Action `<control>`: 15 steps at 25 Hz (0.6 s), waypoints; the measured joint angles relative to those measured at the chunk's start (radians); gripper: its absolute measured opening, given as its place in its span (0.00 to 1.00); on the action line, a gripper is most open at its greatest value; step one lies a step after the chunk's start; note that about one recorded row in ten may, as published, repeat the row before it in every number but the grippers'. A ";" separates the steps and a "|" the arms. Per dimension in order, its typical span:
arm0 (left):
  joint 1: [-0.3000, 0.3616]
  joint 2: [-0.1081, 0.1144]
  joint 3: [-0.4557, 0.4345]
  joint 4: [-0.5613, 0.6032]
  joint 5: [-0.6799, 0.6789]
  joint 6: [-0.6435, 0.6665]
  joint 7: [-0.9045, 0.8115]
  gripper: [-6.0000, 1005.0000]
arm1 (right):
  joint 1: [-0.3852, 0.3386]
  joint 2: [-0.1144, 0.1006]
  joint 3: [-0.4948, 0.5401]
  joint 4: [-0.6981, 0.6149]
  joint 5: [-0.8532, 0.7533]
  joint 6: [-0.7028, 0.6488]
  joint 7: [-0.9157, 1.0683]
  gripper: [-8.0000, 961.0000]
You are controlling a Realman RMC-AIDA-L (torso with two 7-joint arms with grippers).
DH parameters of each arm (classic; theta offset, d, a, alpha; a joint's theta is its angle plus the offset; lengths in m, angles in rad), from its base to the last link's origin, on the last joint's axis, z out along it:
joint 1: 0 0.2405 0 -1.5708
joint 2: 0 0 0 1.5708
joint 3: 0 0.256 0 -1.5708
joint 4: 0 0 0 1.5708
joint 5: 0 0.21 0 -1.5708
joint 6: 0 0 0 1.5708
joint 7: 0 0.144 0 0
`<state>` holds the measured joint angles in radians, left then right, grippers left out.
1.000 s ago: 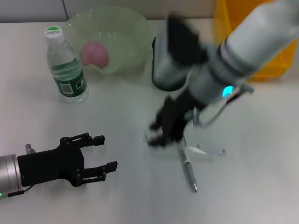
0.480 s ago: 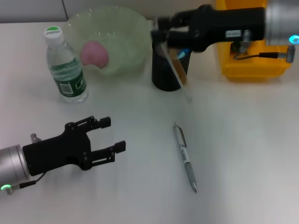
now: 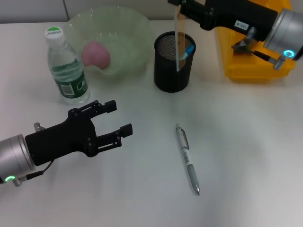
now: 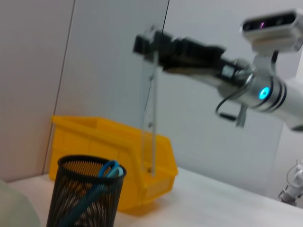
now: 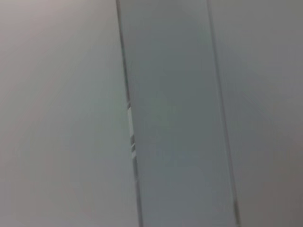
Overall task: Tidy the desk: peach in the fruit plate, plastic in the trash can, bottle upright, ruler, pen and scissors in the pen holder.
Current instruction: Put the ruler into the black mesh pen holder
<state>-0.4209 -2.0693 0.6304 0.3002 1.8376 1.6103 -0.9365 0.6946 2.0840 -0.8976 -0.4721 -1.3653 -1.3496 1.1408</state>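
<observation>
Head view: saw the right gripper [image 3: 182,6] partly cut off by the frame's upper edge, arm reaching across from the right above the yellow bin [image 3: 249,52]. Fingers clamped on the top end of the clear ruler [image 3: 179,40], hung upright straight below them, lower end still outside the black mesh pen holder [image 3: 173,71]. Blue-handled scissors [image 3: 189,50] already in the holder. Pen [image 3: 188,159] lay flat on the desk, well below that gripper and to the right of the left gripper [image 3: 116,124]. Left gripper low over the desk, fingers spread wide, nothing held. Bottle [image 3: 66,66] upright beyond it, peach [image 3: 96,54] in the green fruit plate [image 3: 128,35].

Left wrist view: own fingers not visible. Showed from the side the right gripper [image 4: 152,45] holding the ruler [image 4: 151,118] vertical above the pen holder [image 4: 87,191], scissors [image 4: 106,172] leaning inside, bin [image 4: 118,151] behind. Ruler's lower end hard to place against the rim.

Right wrist view: only the ruler [image 5: 175,118] as a pale strip with faint markings; own fingers not shown.
</observation>
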 joint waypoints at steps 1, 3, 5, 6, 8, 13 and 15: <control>0.000 0.000 0.000 0.000 -0.003 0.005 0.000 0.79 | 0.005 0.000 0.000 0.019 0.025 0.006 -0.025 0.41; -0.002 0.000 0.000 0.000 -0.004 0.012 -0.002 0.79 | 0.013 0.000 0.004 0.047 0.074 0.012 -0.058 0.42; -0.004 0.000 0.002 -0.001 -0.004 0.017 -0.003 0.79 | 0.018 -0.001 0.005 0.053 0.106 0.026 -0.068 0.43; -0.005 0.000 0.002 -0.001 -0.005 0.019 -0.003 0.79 | 0.022 -0.001 0.004 0.054 0.117 0.038 -0.073 0.43; -0.006 0.000 0.002 -0.001 -0.005 0.024 -0.002 0.79 | 0.035 -0.001 0.000 0.062 0.124 0.067 -0.087 0.44; -0.006 0.000 0.000 -0.001 -0.006 0.035 0.001 0.79 | 0.088 0.001 0.000 0.128 0.128 0.129 -0.164 0.45; -0.005 0.000 0.000 -0.001 -0.006 0.037 0.001 0.79 | 0.113 0.003 0.003 0.154 0.129 0.157 -0.201 0.46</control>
<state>-0.4263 -2.0693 0.6304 0.2990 1.8317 1.6474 -0.9351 0.8080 2.0874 -0.8947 -0.3177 -1.2365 -1.1928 0.9399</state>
